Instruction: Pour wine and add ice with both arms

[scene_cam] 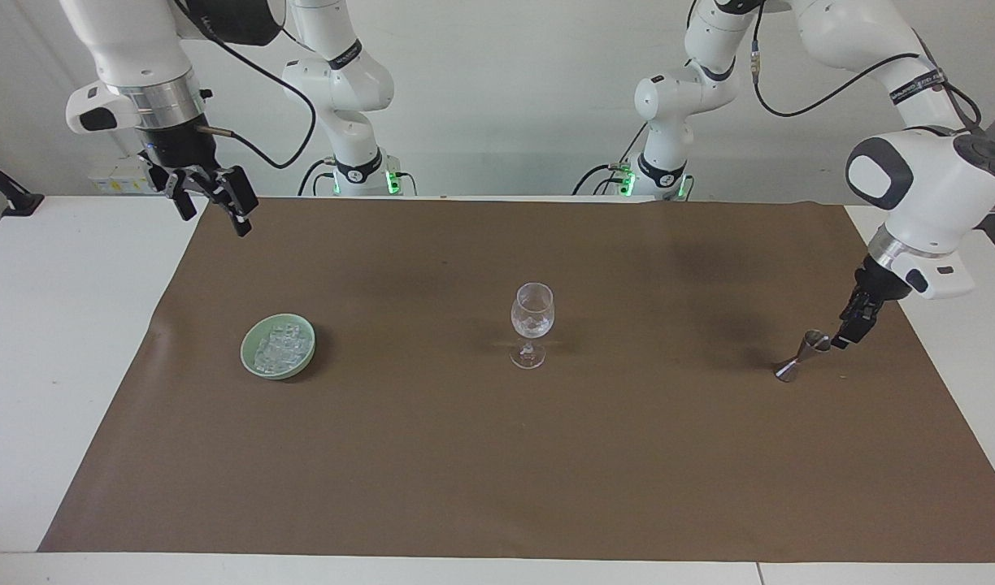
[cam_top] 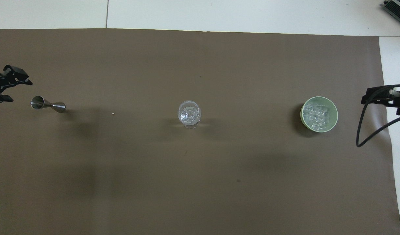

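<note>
Clear glassy ice cubes [scene_cam: 280,349] lie heaped in the pale green ceramic bowl [scene_cam: 254,363], toward the right arm's end of the desk; more sit in the clear stemmed wine glass [scene_cam: 532,321] at the middle. The right gripper [scene_cam: 215,201] hangs over the brown mat's [scene_cam: 497,471] edge, jaws spread and empty. The left gripper [scene_cam: 853,323], jaws spread, sits just beside the steel hourglass-shaped jigger [scene_cam: 800,355], not gripping it. For more ice, the right arm is nearer.

The white jointed left arm [scene_cam: 924,175] angled its black left gripper [scene_cam: 853,327] low, jaws parted. The white right arm [scene_cam: 136,61] hung its black right gripper [scene_cam: 213,203] high, jaws spread.
</note>
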{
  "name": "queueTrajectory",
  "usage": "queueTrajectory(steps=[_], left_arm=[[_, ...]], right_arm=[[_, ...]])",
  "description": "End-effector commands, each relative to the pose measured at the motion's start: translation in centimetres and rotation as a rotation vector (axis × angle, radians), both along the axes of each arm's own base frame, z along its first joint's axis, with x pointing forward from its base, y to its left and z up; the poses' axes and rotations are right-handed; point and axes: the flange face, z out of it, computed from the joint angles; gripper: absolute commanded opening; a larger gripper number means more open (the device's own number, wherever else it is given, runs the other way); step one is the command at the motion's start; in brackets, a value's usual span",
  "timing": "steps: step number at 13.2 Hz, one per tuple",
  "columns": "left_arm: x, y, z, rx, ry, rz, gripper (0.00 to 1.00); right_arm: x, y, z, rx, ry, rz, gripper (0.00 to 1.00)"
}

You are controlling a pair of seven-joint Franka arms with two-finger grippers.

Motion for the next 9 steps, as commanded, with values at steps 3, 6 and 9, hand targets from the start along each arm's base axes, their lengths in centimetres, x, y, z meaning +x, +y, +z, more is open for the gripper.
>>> queueTrajectory(steps=[3,6,9], left_arm=[[0.4,-4.6,8.1,0.044,0.016,-0.267,0.84],[-0.4,-7.3,11.4,0.040,0.045,-0.382,0.84],[-1.4,-9.6,14.0,0.036,0.080,-0.476,0.88]], right_arm=[[-1.4,0.7,-0.2,0.014,-0.018,0.046,1.00],[-1.4,1.9,-0.1,0.014,-0.012,0.086,1.00],[-1.2,2.4,0.7,0.007,-0.014,0.105,1.00]])
